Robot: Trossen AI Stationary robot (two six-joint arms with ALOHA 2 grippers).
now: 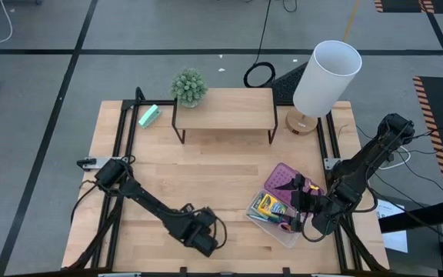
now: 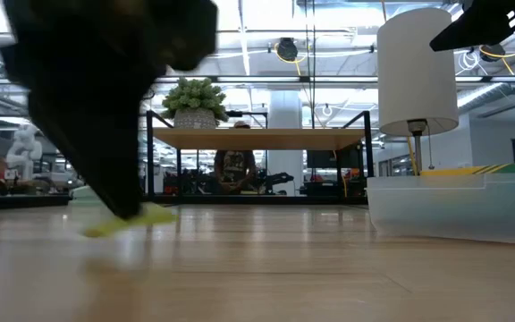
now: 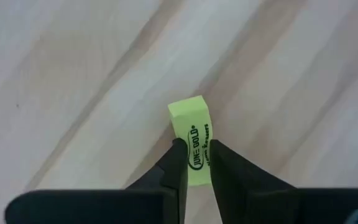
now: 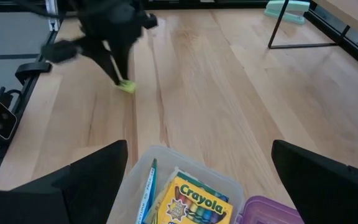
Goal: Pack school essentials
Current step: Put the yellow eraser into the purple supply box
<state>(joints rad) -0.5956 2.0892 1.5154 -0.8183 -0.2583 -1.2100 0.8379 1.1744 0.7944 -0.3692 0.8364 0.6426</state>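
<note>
The light wooden table (image 1: 229, 177) was seen largely bare between the two arms, with broad open board around the left arm. A clear plastic box (image 1: 277, 228) with a purple lid (image 1: 283, 178) was placed near the right front edge; a yellow-green crayon box (image 1: 267, 207) was lying inside it. The right gripper (image 1: 308, 209) was held over that box, its fingers spread wide. Near the front edge, the left gripper (image 3: 193, 163) was pinching a tiny yellow-green eraser block (image 3: 191, 140) just above the wood.
</note>
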